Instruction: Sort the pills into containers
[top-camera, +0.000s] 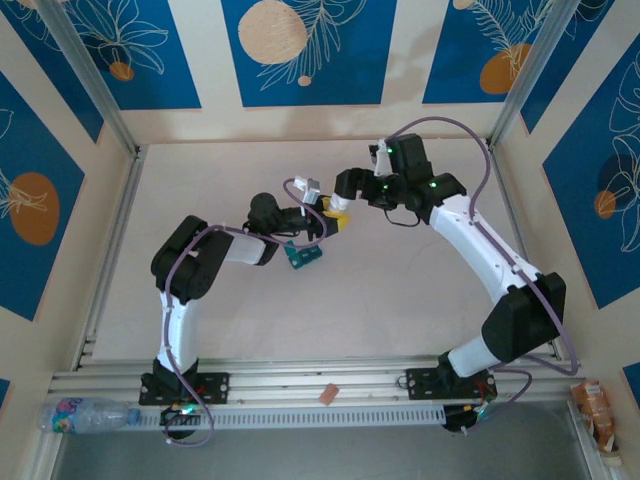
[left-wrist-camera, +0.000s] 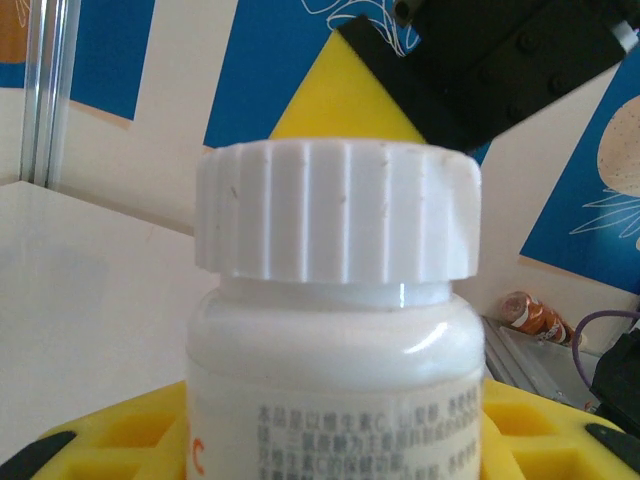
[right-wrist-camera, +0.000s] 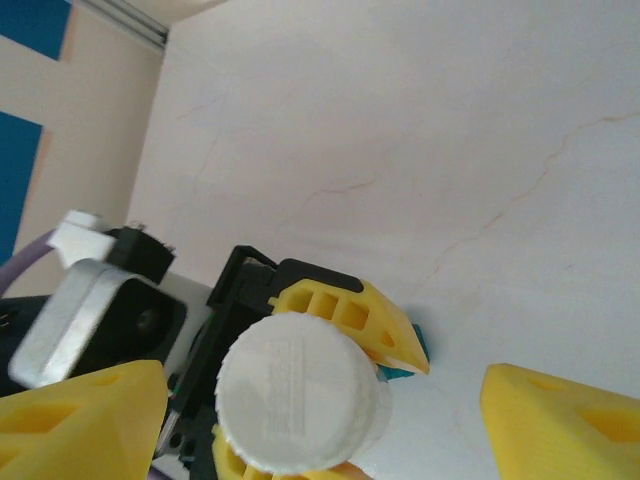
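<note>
Pill box (top-camera: 303, 257) lies on the table (top-camera: 400, 290) just by your left gripper (top-camera: 330, 215), which holds the white bottle (left-wrist-camera: 335, 340).

From the top view you see the teal box near the middle of the table, partly covered by the left arm's wrist. In the right wrist view only a teal corner of it (right-wrist-camera: 421, 347) peeks out past a yellow finger (right-wrist-camera: 345, 310) of the left gripper. Your left gripper is clamped on the bottle's body, with the ribbed white cap (left-wrist-camera: 335, 210) on and standing clear above the fingers. Your right gripper (right-wrist-camera: 325, 380) hangs over the cap with its jaws spread wide: its yellow fingers (right-wrist-camera: 85, 420) stand well out to either side of the cap and touch nothing. You cannot tell from these views what lies inside the box's compartments.
</note>
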